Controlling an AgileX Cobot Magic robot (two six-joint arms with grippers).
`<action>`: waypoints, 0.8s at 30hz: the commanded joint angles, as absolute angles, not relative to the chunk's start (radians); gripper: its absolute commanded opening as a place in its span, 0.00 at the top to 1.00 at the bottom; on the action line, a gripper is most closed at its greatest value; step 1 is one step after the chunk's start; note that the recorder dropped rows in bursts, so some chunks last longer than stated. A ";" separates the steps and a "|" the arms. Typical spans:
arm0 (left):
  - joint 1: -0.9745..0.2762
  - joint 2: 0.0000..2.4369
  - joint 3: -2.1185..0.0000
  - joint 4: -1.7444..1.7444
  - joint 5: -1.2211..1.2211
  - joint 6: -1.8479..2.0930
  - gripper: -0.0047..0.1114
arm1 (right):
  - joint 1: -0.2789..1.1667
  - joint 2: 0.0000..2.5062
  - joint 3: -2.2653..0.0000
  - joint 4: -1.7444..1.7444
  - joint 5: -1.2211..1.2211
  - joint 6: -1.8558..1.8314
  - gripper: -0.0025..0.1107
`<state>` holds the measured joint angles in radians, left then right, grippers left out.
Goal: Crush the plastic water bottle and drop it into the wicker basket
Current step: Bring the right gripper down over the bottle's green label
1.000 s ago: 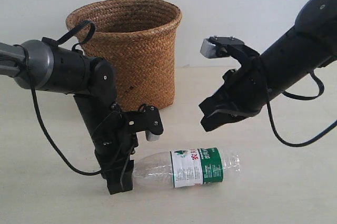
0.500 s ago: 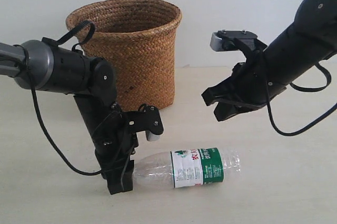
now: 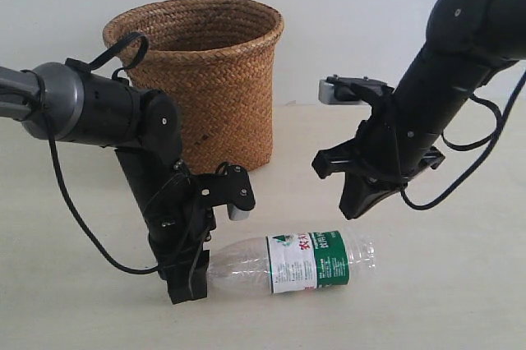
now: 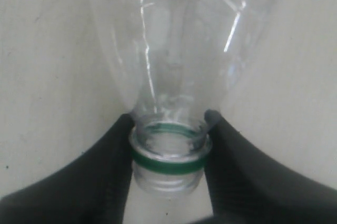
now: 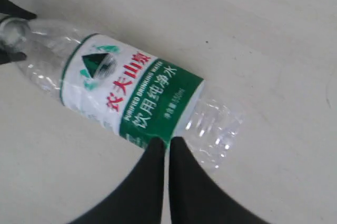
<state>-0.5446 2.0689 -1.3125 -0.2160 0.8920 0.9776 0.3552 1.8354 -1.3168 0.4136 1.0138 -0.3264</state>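
The clear plastic water bottle point(image 3: 304, 261) lies on its side on the pale table, uncapped, with a green neck ring and a white-and-green label. My left gripper point(image 3: 187, 280) is shut on its neck; in the left wrist view the black fingers point(image 4: 105, 171) press both sides of the neck of the bottle point(image 4: 179, 50), and the gripper point(image 4: 168, 121) sits at the ring. My right gripper point(image 3: 353, 209) hangs shut and empty just above the bottle's far end, pointing down. In the right wrist view the right gripper point(image 5: 167, 141) hovers over the label edge of the bottle point(image 5: 131, 92). The wicker basket point(image 3: 205, 71) stands behind the left arm.
Black cables loop from both arms, one arching near the basket rim point(image 3: 123, 46). A white wall runs behind the table point(image 3: 460, 301). The left arm's thick grey link point(image 3: 74, 103) reaches in front of the basket.
My right arm has swung so its gripper now points steeply down, closer to the bottle. The left gripper and the bottle have stayed put.
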 commanded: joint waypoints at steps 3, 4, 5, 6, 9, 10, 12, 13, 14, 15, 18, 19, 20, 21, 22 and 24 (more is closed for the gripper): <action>-0.546 2.066 -1.316 -0.228 0.889 0.982 0.93 | 0.431 1.908 -1.389 0.259 1.085 -0.243 0.98; -0.546 2.066 -1.316 -0.228 0.889 0.982 0.93 | 0.446 1.914 -1.398 0.253 1.080 -0.238 0.98; -0.546 2.066 -1.316 -0.228 0.891 0.975 0.93 | 0.460 1.920 -1.410 0.253 1.079 -0.238 0.98; -0.546 2.066 -1.316 -0.228 0.891 0.972 0.93 | 0.469 1.927 -1.419 0.253 1.077 -0.233 0.98; -0.546 2.066 -1.316 -0.228 0.891 0.960 0.93 | 0.488 1.936 -1.446 0.250 1.081 -0.210 0.98; -0.546 2.066 -1.316 -0.228 0.891 0.960 0.93 | 0.488 1.938 -1.448 0.248 1.081 -0.208 0.98; -0.546 2.066 -1.316 -0.228 0.891 0.960 0.93 | 0.488 1.945 -1.455 0.240 1.089 -0.192 0.98; -0.546 2.066 -1.316 -0.228 0.891 0.960 0.93 | 0.488 1.947 -1.457 0.226 1.091 -0.183 0.98; -0.546 2.066 -1.316 -0.228 0.891 0.960 0.93 | 0.488 1.953 -1.457 0.201 1.091 -0.171 0.98; -0.546 2.066 -1.316 -0.228 0.891 0.960 0.93 | 0.488 1.956 -1.457 0.186 1.096 -0.159 0.98; -0.546 2.066 -1.316 -0.228 0.888 0.958 0.93 | 0.488 1.975 -1.457 0.177 1.098 -0.156 0.98; -0.546 2.066 -1.316 -0.228 0.888 0.958 0.93 | 0.488 1.977 -1.457 0.180 1.098 -0.156 0.98; -0.546 2.066 -1.316 -0.228 0.888 0.958 0.93 | 0.488 1.984 -1.457 0.180 1.096 -0.156 0.98; -0.546 2.066 -1.316 -0.228 0.888 0.958 0.93 | 0.488 1.988 -1.457 0.180 1.096 -0.156 0.98; -0.546 2.066 -1.316 -0.228 0.888 0.958 0.93 | 0.488 1.997 -1.455 0.178 1.096 -0.156 0.98; -0.546 2.066 -1.316 -0.228 0.888 0.958 0.93 | 0.488 2.014 -1.455 0.178 1.096 -0.156 0.98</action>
